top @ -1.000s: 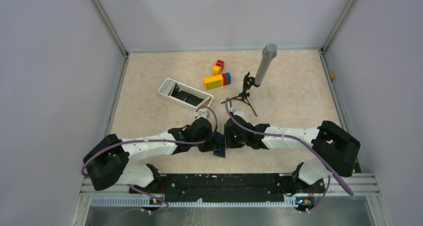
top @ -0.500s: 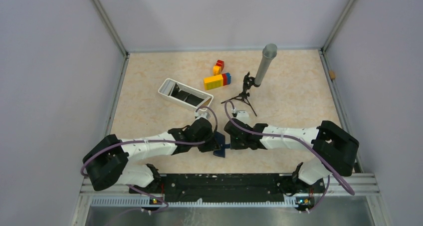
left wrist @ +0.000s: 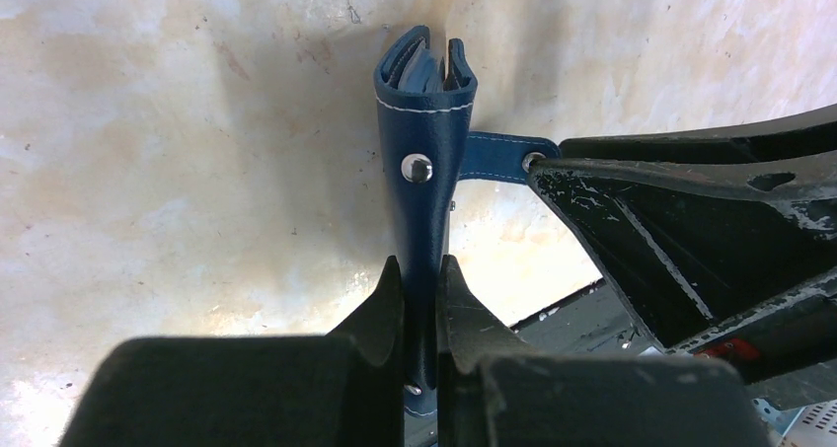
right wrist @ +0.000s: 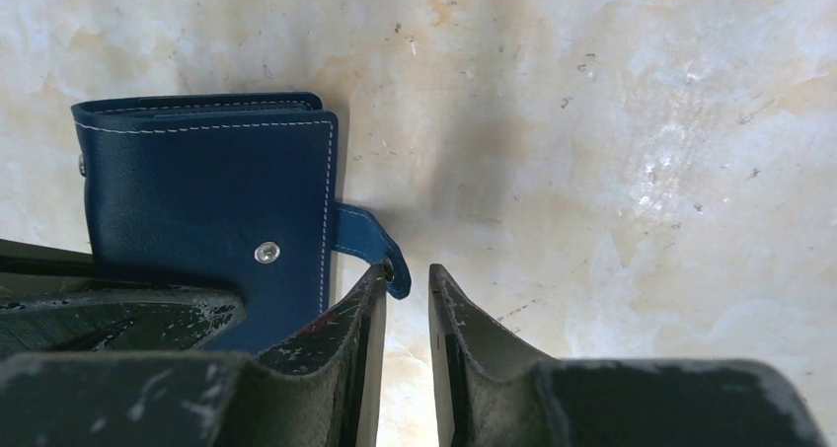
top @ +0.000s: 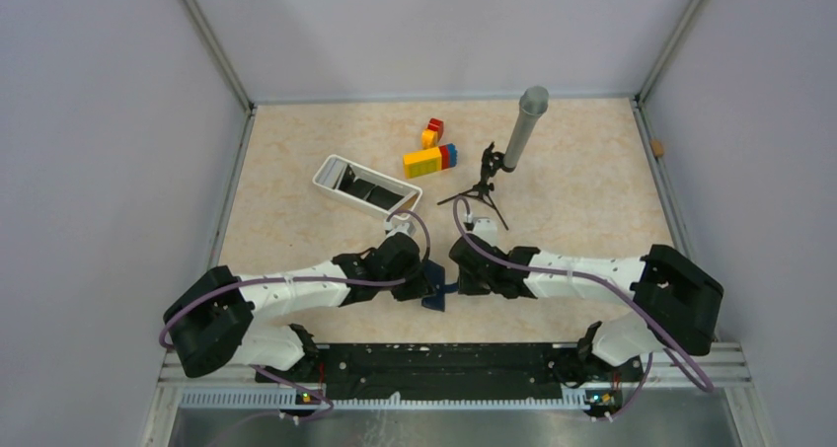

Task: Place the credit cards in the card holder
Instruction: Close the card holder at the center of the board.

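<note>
1. The table (top: 592, 200) has a beige, marbled top with grey walls around it.
2. The left arm (top: 286, 291) reaches in toward the middle of the near edge. The left gripper (left wrist: 421, 277) is clamped tight on one edge of the card holder (left wrist: 426, 171), one finger on each face.
3. The right arm (top: 592, 269) reaches in from the other side to meet it. The right gripper (right wrist: 407, 279) shows a narrow gap between its fingers with the end of the card holder's strap in it.
4. A grey tube (top: 525, 126) leans on a small black tripod (top: 482, 186) at the far middle of the table.
5. The white tray (top: 326, 178) sits left of centre, well apart from both grippers. The credit cards (top: 370, 190) lie dark inside it.
6. The toy bricks (top: 429, 159), yellow, blue and red, lie between the tray and the tripod.
7. The card holder is navy with white stitching. It is folded and held on edge between the two grippers, and whether it touches the table cannot be told.
8. Its strap (right wrist: 365, 245) sticks out sideways, and the strap's end touches the tip of one right finger.
9. A metal snap stud (right wrist: 265, 253) sits on the face turned to the right wrist camera.
</note>
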{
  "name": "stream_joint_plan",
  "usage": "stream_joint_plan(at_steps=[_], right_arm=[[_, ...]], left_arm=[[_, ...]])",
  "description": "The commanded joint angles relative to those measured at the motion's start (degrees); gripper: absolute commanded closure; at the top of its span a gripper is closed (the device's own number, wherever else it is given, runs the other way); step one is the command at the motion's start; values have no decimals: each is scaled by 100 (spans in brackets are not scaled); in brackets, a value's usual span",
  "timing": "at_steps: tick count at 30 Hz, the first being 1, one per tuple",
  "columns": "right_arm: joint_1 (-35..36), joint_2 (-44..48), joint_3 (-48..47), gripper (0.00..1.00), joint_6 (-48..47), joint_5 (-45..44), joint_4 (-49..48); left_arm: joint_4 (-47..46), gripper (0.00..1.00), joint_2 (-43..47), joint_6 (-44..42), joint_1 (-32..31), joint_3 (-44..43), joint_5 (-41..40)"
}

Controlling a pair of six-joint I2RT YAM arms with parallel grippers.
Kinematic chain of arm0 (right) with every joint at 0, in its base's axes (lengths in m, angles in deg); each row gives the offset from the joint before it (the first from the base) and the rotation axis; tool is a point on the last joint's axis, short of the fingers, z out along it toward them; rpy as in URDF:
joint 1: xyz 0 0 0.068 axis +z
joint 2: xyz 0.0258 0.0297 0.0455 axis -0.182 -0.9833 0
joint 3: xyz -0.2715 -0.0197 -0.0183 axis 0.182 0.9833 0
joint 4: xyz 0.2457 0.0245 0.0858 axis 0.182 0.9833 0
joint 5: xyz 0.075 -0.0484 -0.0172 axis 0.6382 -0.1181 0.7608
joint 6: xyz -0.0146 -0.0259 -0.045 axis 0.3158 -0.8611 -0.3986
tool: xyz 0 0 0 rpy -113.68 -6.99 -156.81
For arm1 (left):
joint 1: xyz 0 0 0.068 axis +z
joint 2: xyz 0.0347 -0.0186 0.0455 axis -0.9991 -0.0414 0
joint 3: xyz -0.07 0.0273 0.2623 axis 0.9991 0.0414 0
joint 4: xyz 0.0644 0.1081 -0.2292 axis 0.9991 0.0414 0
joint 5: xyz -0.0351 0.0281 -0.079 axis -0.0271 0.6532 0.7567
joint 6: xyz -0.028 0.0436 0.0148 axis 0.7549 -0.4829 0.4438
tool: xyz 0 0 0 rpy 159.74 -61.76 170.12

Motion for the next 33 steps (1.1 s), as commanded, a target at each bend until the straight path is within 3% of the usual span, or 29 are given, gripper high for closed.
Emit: stream_joint_plan(at_steps=[1,9,33], right_arm=[[-76,228,154,79,68,191,-340],[-158,293,329,95,121,400,-620],[-325,640,674,87,233,717,-1080]], left_arm=[[208,100,78,-57,-12,-128,-227],[201,100,89,-58,-12,-113,-211],[191,100,16,-75,-12,-139,-141]])
